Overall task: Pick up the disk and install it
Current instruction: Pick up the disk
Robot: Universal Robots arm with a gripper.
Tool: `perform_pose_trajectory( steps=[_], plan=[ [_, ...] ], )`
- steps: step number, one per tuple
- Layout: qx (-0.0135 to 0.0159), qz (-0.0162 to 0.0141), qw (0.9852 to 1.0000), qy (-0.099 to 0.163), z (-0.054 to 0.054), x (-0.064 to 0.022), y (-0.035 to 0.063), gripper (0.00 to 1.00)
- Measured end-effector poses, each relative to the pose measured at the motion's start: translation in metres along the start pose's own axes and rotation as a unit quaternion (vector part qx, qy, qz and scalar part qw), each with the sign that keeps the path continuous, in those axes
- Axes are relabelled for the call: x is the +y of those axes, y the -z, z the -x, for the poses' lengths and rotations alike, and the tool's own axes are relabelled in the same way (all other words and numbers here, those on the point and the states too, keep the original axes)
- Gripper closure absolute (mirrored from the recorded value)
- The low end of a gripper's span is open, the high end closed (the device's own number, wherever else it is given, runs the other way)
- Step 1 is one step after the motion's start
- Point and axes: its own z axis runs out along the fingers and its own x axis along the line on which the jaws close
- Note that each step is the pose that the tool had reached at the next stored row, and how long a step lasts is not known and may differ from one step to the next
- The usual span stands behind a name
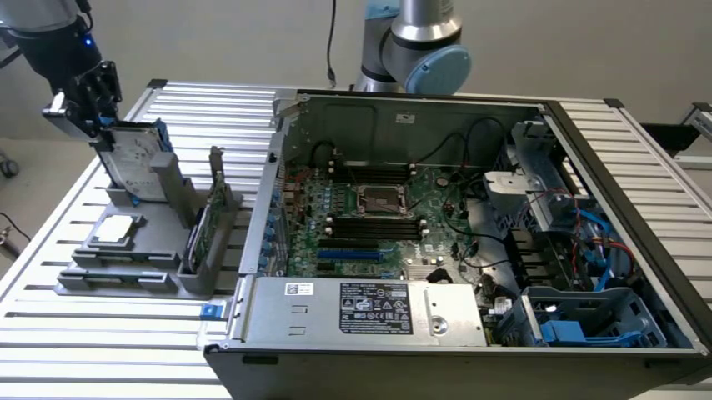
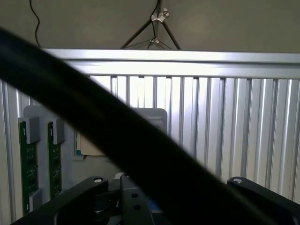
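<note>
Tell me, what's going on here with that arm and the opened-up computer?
A robot arm has its gripper at the top of the disk, a silver hard drive in a blue frame. The disk stands upright in a grey holder on the slatted table, at the exterior view's left. It has not been lifted out yet. The open computer case lies beside the holder.

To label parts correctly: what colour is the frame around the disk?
Blue frame on the silver disk; the exterior view shows it best.
</note>
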Motion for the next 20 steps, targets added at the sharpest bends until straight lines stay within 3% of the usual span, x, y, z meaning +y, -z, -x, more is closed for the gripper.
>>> perform_pose_trajectory(
  steps=[6, 8, 20],
  plan=[
    [0.0001, 0.0, 1.0, -0.002, -0.001, 0.0, 0.0001, 0.58],
    [-0.0001, 0.0, 1.0, -0.003, -0.002, 0.0001, 0.0, 0.67],
    [-0.0005, -0.0001, 1.0, -0.008, -0.01, 0.0001, 0.0002, 0.67]
  ],
)
